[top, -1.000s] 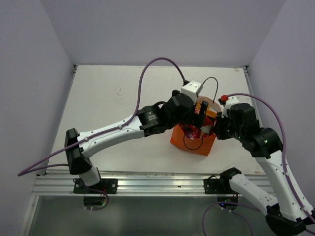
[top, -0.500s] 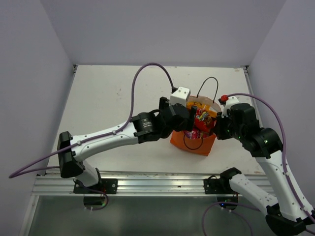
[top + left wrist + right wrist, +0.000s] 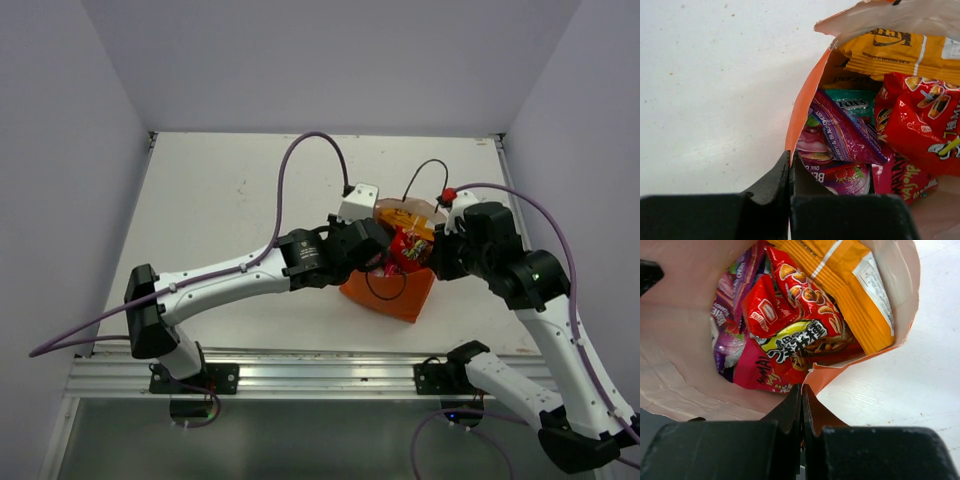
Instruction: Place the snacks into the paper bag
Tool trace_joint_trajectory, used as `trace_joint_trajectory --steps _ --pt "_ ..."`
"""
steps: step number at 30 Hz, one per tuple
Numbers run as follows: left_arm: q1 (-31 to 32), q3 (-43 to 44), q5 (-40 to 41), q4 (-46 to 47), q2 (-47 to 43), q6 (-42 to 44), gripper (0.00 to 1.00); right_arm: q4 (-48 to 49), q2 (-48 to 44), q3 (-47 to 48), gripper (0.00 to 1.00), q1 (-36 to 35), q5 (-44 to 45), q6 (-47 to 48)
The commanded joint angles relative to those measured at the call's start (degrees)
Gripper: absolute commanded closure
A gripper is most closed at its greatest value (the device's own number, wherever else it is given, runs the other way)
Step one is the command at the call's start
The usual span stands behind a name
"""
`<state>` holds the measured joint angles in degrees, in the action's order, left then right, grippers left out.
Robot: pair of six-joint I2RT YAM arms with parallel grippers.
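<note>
The paper bag (image 3: 410, 300) is bright orange outside and pale pinkish-white within; its cord handles (image 3: 425, 170) are black; the yellow packet (image 3: 900, 55) at the far side is deep yellow with dark lettering and a white stripe; the red packet (image 3: 915, 130) is glossy red, patterned with brown and yellow snack pictures; the purple packet (image 3: 845, 132) is violet with pink print; the teal packet (image 3: 852, 103) bears white lettering; the magenta packet (image 3: 897, 177) carries lime-green lettering; the table (image 3: 715, 90) is white, faintly speckled.
</note>
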<state>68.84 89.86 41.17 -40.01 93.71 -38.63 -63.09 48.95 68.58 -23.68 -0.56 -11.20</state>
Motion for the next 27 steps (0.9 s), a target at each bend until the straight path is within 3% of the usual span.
trace_joint_trajectory --steps 1,9,15,21,24,25,26,27 --pt "1.5 4.5 8.8 -6.6 -7.6 -5.7 1.00 1.5 1.9 4.6 1.00 -0.3 -3.7 1.8" --pt "3.5 0.9 13.0 -16.4 -13.6 -17.9 1.00 5.0 7.6 8.9 1.00 -2.1 -6.4 0.7" --pt "3.6 -5.6 13.5 -26.1 -15.0 -30.2 1.00 8.3 11.0 6.1 1.00 -7.9 -7.4 -1.3" --pt "3.6 -17.2 12.9 -26.8 -17.6 -37.9 1.00 14.0 13.4 2.3 1.00 -15.8 -4.9 -3.9" --pt "3.6 -17.6 12.5 -26.9 -18.1 -38.5 1.00 14.5 14.8 2.5 1.00 -18.2 -3.7 -4.6" --pt "3.7 -17.3 12.7 -27.0 -18.2 -38.4 0.86 14.4 14.9 2.7 0.96 -19.0 -3.1 -4.6" --pt "3.8 -16.7 13.5 -26.8 -18.4 -38.0 0.76 14.1 14.9 3.2 0.81 -19.4 -2.8 -4.7" --pt "4.0 -15.2 14.0 -26.5 -18.4 -37.6 0.66 13.9 14.9 3.6 0.77 -19.6 -1.7 -4.6"
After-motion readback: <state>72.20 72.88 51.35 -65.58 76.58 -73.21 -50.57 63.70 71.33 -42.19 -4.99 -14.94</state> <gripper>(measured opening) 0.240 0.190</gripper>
